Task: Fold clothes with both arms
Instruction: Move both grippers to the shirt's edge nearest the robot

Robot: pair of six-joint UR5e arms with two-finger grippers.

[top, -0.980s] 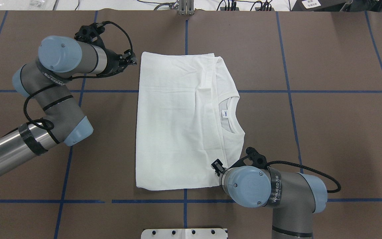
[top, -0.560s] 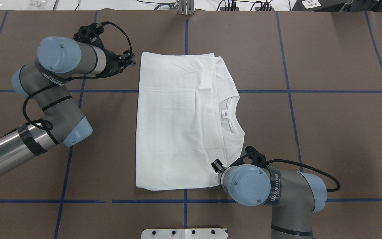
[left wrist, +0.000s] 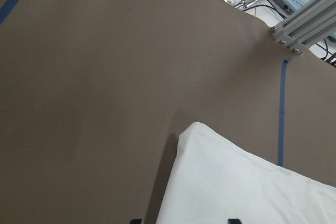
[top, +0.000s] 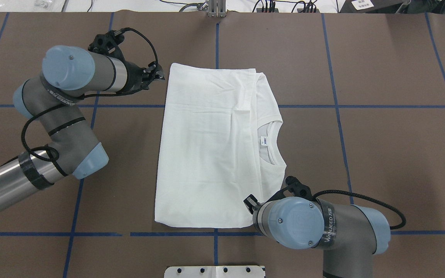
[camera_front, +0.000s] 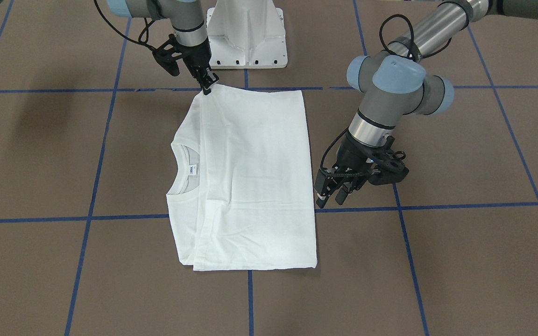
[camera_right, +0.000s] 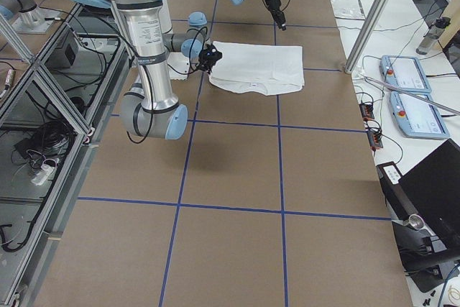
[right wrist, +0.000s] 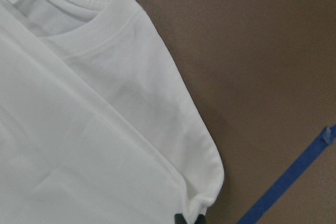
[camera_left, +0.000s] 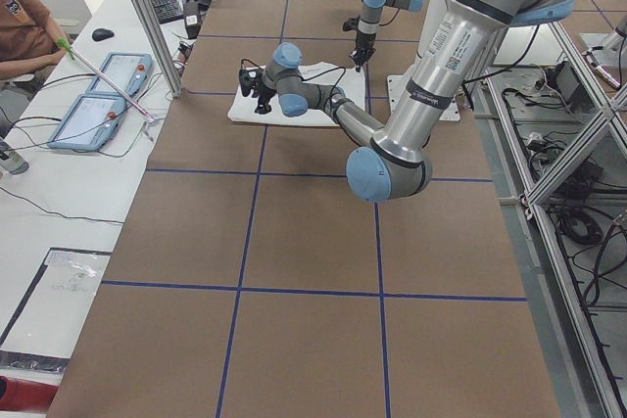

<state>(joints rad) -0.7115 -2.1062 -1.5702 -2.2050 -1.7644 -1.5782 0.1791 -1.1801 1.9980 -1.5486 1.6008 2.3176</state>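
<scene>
the folded white t-shirt [top: 207, 146] lies flat in the middle of the brown surface [top: 381, 154], collar toward the right. the right claw [camera_front: 207, 87] is pinched closed on its near right corner. the left claw [camera_front: 330, 198], fingers spread apart and gripping nothing, hangs just beside the far left corner.

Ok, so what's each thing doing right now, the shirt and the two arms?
Shirt: partly folded, lying flat, collar and label showing.
Left arm: jaws open, by the shirt's far corner, gripping nothing.
Right arm: jaws shut on the shirt's near corner, collar side.
</scene>
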